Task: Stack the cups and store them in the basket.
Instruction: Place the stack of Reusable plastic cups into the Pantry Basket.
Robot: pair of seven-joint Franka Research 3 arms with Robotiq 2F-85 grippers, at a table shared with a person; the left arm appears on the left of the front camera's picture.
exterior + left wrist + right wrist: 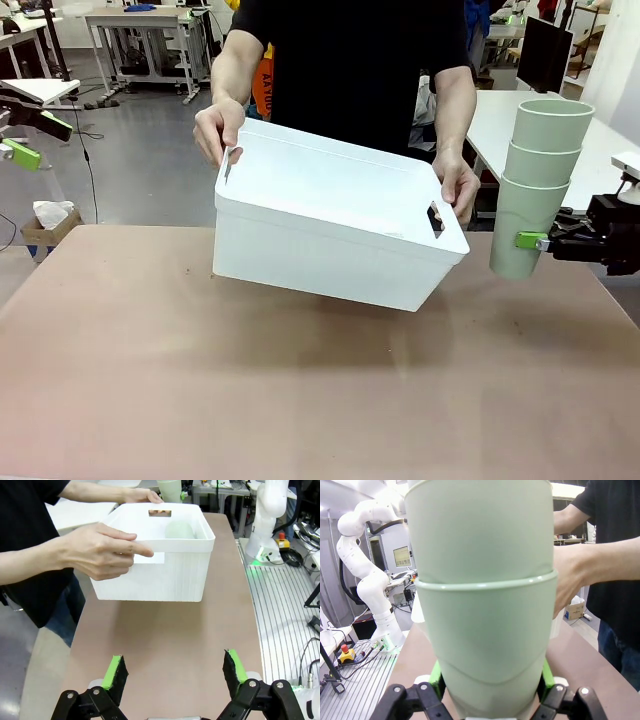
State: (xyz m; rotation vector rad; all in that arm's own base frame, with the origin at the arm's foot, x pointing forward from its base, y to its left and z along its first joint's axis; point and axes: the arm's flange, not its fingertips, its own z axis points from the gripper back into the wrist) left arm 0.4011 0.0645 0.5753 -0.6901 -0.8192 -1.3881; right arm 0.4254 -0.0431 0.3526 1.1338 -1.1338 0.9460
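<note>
A person's hands [218, 128] hold the white basket [330, 235] tilted in the air above the table's far middle. At the right, my right gripper [527, 241] is shut on the lowest of three nested mint-green cups [540, 170], held upright beside the basket. The stack of cups [485, 605] stands close between the green pads [436, 679] in the right wrist view. My left gripper [175, 672] is open and holds nothing, well back from the basket [155, 575]. A pale green cup [179, 530] shows inside the basket. At the far left edge, the left gripper [35, 140] hangs high above the table.
The brown table [300, 400] stretches bare in front of the basket. The person's arm [45, 562] reaches across the left side of the left wrist view. The other white arm's base [267, 525] stands beside the table's far corner.
</note>
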